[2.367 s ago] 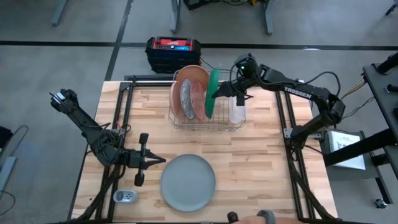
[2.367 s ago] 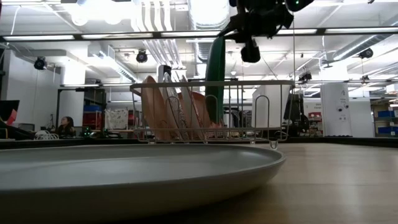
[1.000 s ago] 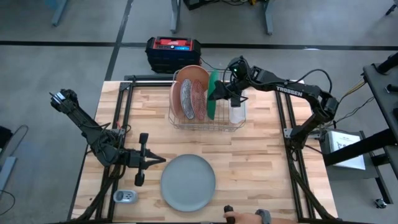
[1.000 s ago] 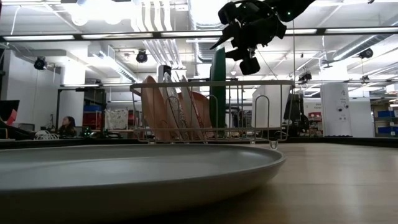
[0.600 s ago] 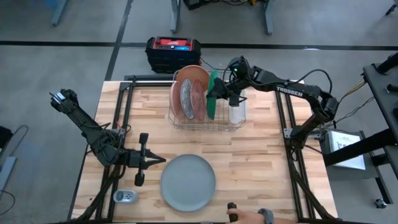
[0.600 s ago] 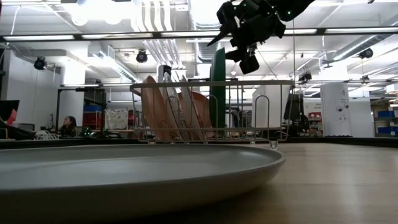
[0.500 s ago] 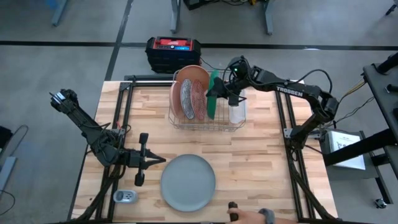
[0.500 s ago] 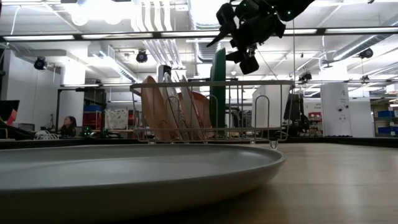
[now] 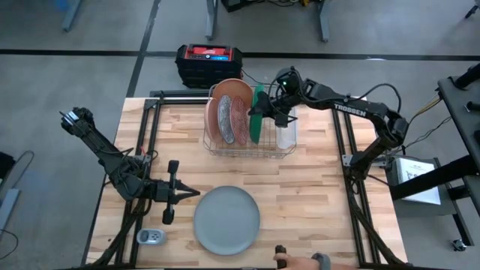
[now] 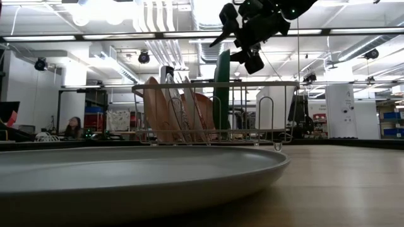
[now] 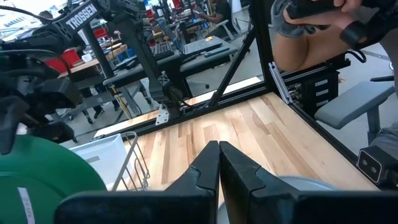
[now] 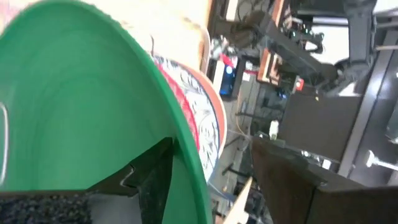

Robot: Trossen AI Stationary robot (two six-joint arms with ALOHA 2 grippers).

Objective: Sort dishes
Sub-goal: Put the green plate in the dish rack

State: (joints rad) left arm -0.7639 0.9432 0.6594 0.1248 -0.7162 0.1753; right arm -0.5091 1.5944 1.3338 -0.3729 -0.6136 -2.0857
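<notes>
The dark green plate point(image 12: 74, 93) stands on edge in the silver wire rack point(image 9: 247, 142), to the right of the pink plates point(image 9: 234, 91) and the red-and-white patterned plate point(image 9: 225, 120). My right gripper point(image 12: 208, 149) hovers open just above the green plate's top rim point(image 10: 221, 53), one finger on either side of it. The large pale grey plate point(image 9: 227, 219) lies flat near the table's front edge. My left gripper point(image 9: 193, 193) rests shut to the left of the grey plate.
A clear oblong tub point(image 9: 286, 136) sits at the rack's right end, below my right arm. A small white object point(image 9: 150, 236) lies at the near left corner. A red-and-black box point(image 9: 210, 60) stands behind the table. A person's hand point(image 9: 300, 261) shows at the near edge.
My right gripper has opened off the green plate's top rim and moved down slightly. The green plate stays upright in the rack where it was set.
</notes>
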